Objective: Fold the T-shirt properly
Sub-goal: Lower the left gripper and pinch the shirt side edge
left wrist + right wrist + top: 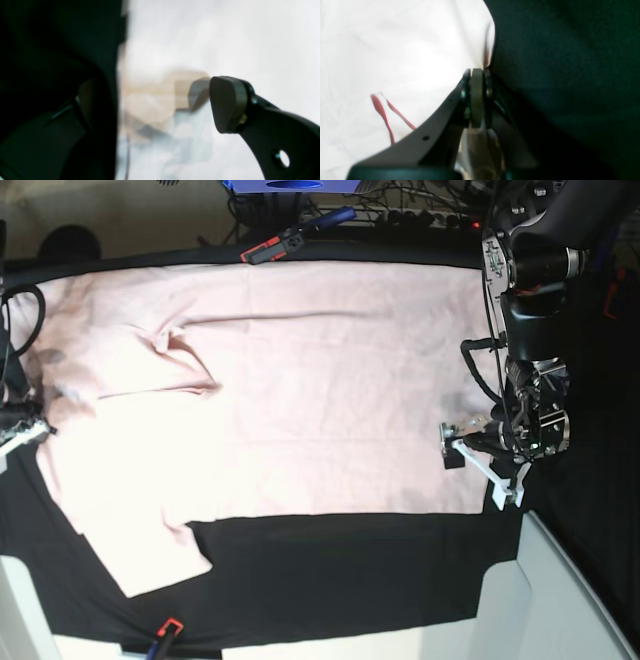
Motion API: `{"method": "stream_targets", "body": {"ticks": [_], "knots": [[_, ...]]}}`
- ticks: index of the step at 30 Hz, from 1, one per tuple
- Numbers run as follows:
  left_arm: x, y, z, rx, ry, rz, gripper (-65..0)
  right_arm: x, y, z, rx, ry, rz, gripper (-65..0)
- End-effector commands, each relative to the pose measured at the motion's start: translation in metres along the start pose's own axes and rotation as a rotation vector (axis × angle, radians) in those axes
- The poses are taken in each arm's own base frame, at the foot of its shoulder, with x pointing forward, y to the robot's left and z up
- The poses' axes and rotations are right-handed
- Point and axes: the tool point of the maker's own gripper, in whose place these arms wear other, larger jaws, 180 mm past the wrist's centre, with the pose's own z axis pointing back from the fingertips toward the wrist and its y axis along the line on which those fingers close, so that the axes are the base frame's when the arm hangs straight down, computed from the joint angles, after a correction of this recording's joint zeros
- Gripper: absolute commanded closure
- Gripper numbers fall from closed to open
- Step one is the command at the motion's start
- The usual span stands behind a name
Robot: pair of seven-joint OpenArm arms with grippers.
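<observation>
T-shirt (290, 380) lies mostly flat, barely folded; right gripper (477, 72) pinches its edge, left gripper (478, 460) spread empty at right.

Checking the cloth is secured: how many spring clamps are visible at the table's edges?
3: one red-and-black spring clamp at the far edge, one red-jawed spring clamp at the near edge, one dim red-jawed one at the right edge. Others may be hidden.
</observation>
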Motion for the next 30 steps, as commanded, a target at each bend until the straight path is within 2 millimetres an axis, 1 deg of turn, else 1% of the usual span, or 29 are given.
{"method": "stream_targets", "body": {"ticks": [1, 4, 6, 7, 9, 14, 15, 16, 20, 22, 24, 25, 28, 30], "knots": [[-0.001, 0.005, 0.0, 0.002, 0.008, 0.009, -61.6, 0.018, -0.009, 0.005, -0.017, -0.031, 0.008, 0.0], [-0.008, 0.005, -0.004, 0.0, 0.011, 0.016, -61.6, 0.018, -0.01, 0.006, -0.017, -0.031, 0.008, 0.0], [-0.009, 0.005, -0.004, 0.0, 0.013, 0.016, -61.5, 0.018, -0.01, 0.006, -0.017, -0.031, 0.008, 0.0], [-0.009, 0.005, -0.004, 0.0, 0.013, 0.016, -60.0, 0.018, -0.01, 0.006, -0.017, -0.031, 0.008, 0.0], [-0.009, 0.006, -0.003, 0.002, 0.013, 0.015, -52.2, 0.018, -0.01, 0.006, -0.017, -0.031, 0.008, 0.0], [-0.008, 0.011, -0.002, 0.009, 0.012, 0.014, -19.8, 0.016, -0.006, 0.004, -0.011, -0.027, 0.011, 0.0], [-0.008, 0.011, -0.002, 0.009, 0.011, 0.014, -15.5, 0.016, -0.006, 0.004, -0.011, -0.027, 0.011, 0.0], [-0.008, 0.011, -0.002, 0.009, 0.011, 0.014, -13.4, 0.016, -0.006, 0.004, -0.011, -0.028, 0.01, 0.0], [-0.009, 0.011, -0.002, 0.009, 0.017, 0.014, -12.4, 0.018, -0.006, 0.004, -0.011, -0.038, 0.003, 0.0], [-0.009, 0.011, -0.002, 0.009, 0.017, 0.014, -8.6, 0.019, -0.006, 0.004, -0.01, -0.041, 0.004, 0.0], [-0.009, 0.011, -0.002, 0.01, 0.012, 0.013, -4.5, 0.029, -0.004, 0.005, -0.008, -0.063, 0.013, 0.0], [-0.009, 0.012, -0.001, 0.013, 0.003, 0.01, -3.5, 0.033, -0.002, 0.005, -0.004, -0.073, 0.019, 0.0], [0.003, 0.013, 0.014, 0.03, -0.07, -0.029, -1.8, 0.039, 0.0, 0.006, 0.0, -0.088, 0.026, 0.0], [0.012, 0.014, 0.025, 0.04, -0.116, -0.053, 0.0, 0.047, -0.001, 0.008, 0.003, -0.118, 0.003, 0.0]]}}
